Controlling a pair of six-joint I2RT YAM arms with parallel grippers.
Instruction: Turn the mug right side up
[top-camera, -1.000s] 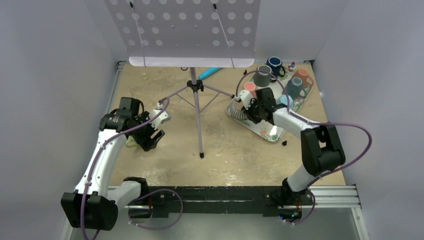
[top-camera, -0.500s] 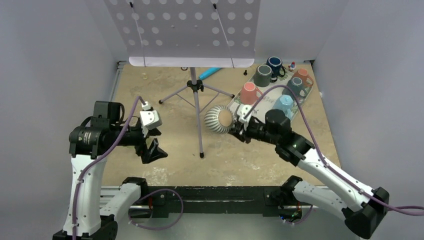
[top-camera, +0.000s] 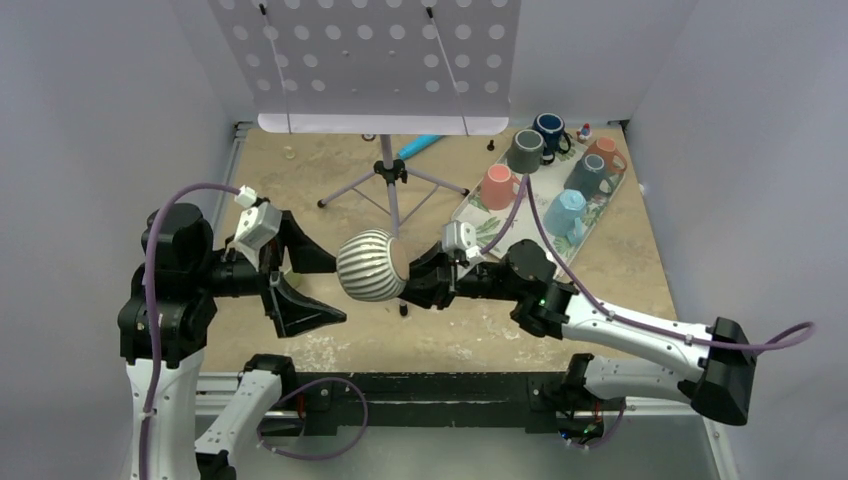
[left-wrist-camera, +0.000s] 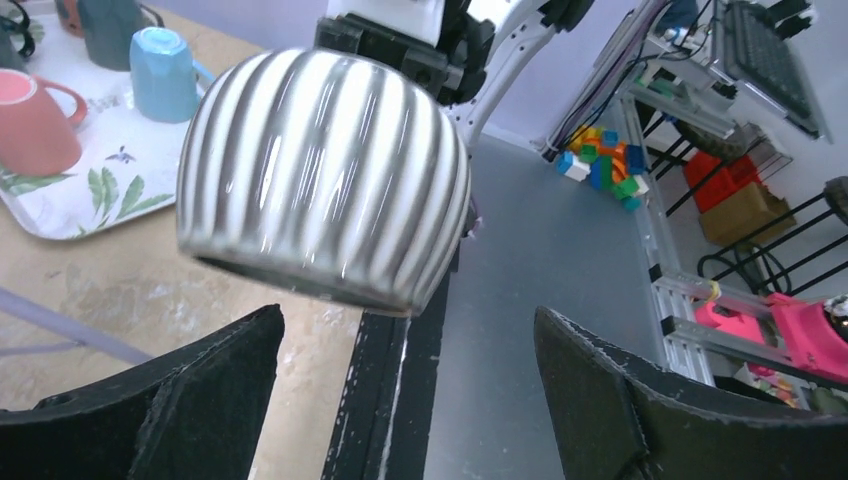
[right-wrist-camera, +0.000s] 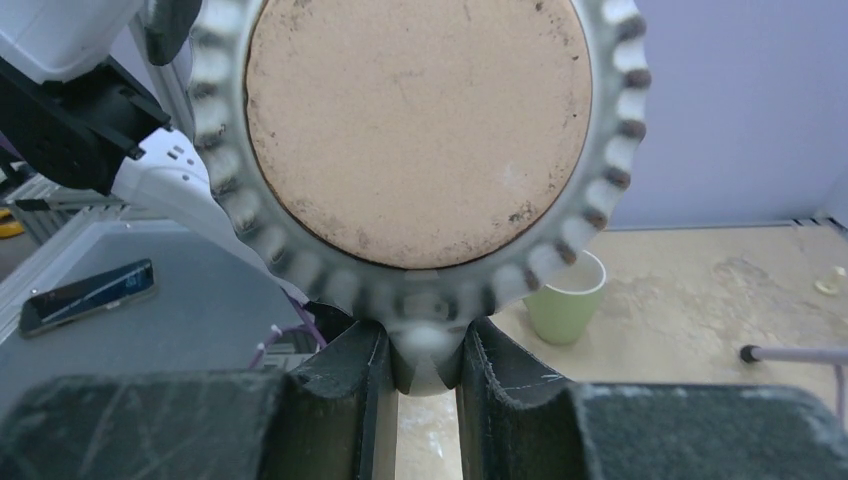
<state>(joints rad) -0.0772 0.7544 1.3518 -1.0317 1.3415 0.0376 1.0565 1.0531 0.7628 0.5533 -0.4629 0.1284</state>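
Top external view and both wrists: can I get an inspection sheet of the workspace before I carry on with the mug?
Surface: beige speckled tabletop, worn patches.
Job's things: grey-and-white ribbed ceramic mug, in the air, lying sideways.
Clutter: leaf-print tray of coloured mugs; tripod music stand; blue pen; pale green cup.
Grippers: right gripper, jaws shut on the mug's side, apparently its handle; left gripper, jaws wide open, facing the mug, not touching.
Cables: purple cables loop off both wrists; no snag seen.
Surroundings: grey walls; phone on the floor.
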